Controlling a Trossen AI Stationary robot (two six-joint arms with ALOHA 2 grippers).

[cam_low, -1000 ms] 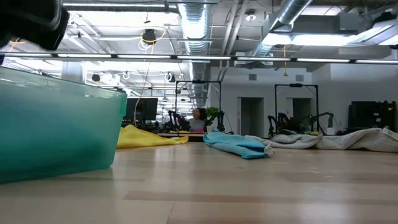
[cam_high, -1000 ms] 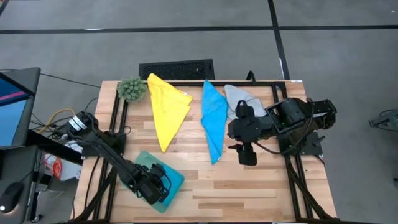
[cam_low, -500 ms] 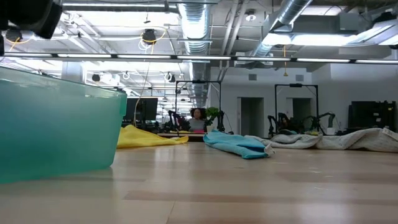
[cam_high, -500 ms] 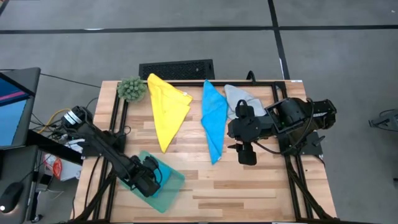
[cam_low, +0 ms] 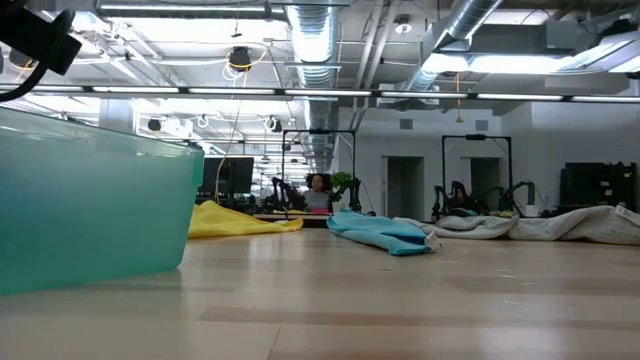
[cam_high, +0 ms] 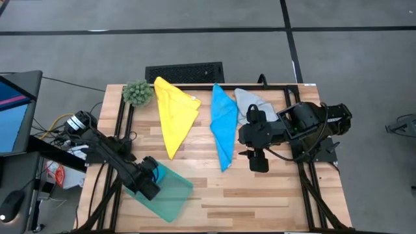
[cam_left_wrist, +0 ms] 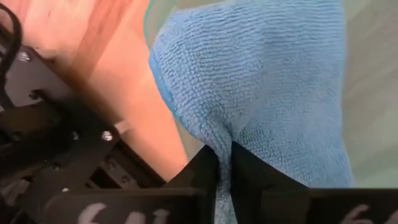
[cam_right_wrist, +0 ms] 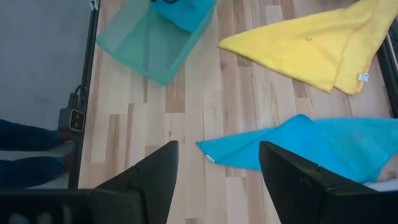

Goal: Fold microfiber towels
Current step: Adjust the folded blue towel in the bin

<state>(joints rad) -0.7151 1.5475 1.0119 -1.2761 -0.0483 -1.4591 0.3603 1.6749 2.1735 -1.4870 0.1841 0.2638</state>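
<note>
My left gripper [cam_high: 148, 182] is at the near left of the table, shut on a bright blue towel [cam_left_wrist: 261, 81] at the left rim of a see-through teal bin [cam_high: 170, 195]. In the high view only a small blue patch of that towel [cam_high: 153, 171] shows beside the gripper. A yellow towel [cam_high: 174, 117], a second blue towel [cam_high: 222, 123] and a grey towel [cam_high: 250, 104] lie spread on the far half of the table. My right gripper [cam_high: 259, 159] hangs open above the table, right of the second blue towel. My left gripper pinches a raised fold of the blue towel [cam_left_wrist: 219, 138] between its two fingers. The fingers come from above and point steeply down. The rest of the cloth bunches below them over the bin's rim; I cannot tell how many layers are caught.
A fuzzy green plant ball [cam_high: 137, 92] sits at the far left corner. Black frame rails [cam_high: 123, 130] run along both side edges of the table. The teal bin [cam_low: 90, 200] fills the left of the low view. Bare wood lies at the near right [cam_high: 260, 201].
My left gripper has drawn back from over the bin toward the table's left edge and risen a little, tipping to point more steeply down. It stays shut on the blue towel, and a patch of that cloth now shows at the bin's left rim.
</note>
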